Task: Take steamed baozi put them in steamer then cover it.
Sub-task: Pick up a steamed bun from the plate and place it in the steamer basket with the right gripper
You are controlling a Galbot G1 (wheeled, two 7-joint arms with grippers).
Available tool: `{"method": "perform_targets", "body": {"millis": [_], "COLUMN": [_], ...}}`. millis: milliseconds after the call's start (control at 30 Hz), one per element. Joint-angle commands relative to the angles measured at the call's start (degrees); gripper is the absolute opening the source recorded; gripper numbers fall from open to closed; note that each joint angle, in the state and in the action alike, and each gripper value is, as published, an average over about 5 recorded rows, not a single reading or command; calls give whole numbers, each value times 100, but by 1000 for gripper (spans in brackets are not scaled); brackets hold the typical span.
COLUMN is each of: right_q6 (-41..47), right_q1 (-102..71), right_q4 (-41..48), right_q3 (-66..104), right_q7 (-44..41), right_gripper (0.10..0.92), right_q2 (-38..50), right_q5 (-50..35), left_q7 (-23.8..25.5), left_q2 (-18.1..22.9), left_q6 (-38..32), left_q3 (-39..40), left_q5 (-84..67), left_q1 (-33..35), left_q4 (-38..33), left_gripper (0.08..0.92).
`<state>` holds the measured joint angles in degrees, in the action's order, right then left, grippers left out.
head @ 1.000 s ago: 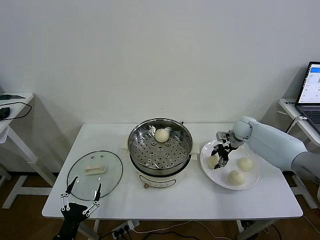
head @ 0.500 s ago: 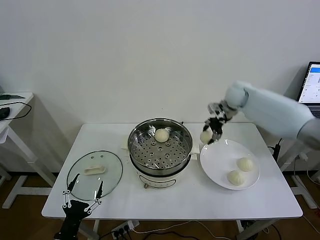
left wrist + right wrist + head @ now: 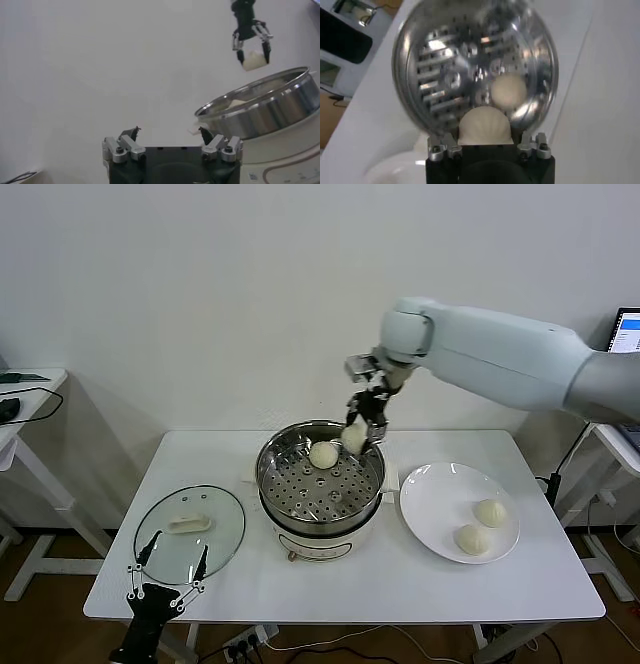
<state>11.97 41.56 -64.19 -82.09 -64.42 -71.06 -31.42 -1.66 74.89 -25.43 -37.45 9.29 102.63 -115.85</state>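
The steamer (image 3: 268, 476) stands mid-table with one baozi (image 3: 323, 454) on its perforated tray. My right gripper (image 3: 361, 432) hangs over the pot's back right rim, shut on a second baozi (image 3: 354, 438). In the right wrist view that held bun (image 3: 485, 127) sits between the jaws above the tray (image 3: 427, 60), close to the bun lying there (image 3: 508, 90). Two more baozi (image 3: 490, 512) (image 3: 472, 539) lie on the white plate (image 3: 435, 499). The glass cover (image 3: 215, 539) lies flat left of the steamer. My left gripper (image 3: 165, 569) is open and empty at the cover's front edge.
The white table's front edge (image 3: 340, 614) runs just past the left gripper. A laptop (image 3: 627, 349) stands on a side table at the far right, and another side table (image 3: 25, 384) at the far left. A power strip (image 3: 250, 644) lies on the floor below.
My right gripper has lifted a baozi off the plate and carried it up and left to above the steamer's back rim. The left arm has stayed put.
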Motion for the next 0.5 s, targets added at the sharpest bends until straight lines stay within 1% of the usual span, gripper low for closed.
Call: {"method": "perform_targets", "body": {"millis": [33,233,500], "right_q6": [505,520,513], "right_q1": [-204,-546,-848], "right_q4": [59,401,630], "right_q3": [-293,-307,-345], "right_q7": [726,939,986], "right_gripper": [672,670,670], "right_q2": [-1055,-1385,-1521], "right_q5": [-579,-443,-268], "left_q7": [-3,-3,-7], "left_q2": [22,33,34], "left_q6": [-5,-33,-61], "left_q3": [-2,-39,-56], "left_q5": [-4,-6,-5], "left_q1": [-32,-21,-25], "left_q4": [44,46,65], "left_gripper": [823,823,823]}}
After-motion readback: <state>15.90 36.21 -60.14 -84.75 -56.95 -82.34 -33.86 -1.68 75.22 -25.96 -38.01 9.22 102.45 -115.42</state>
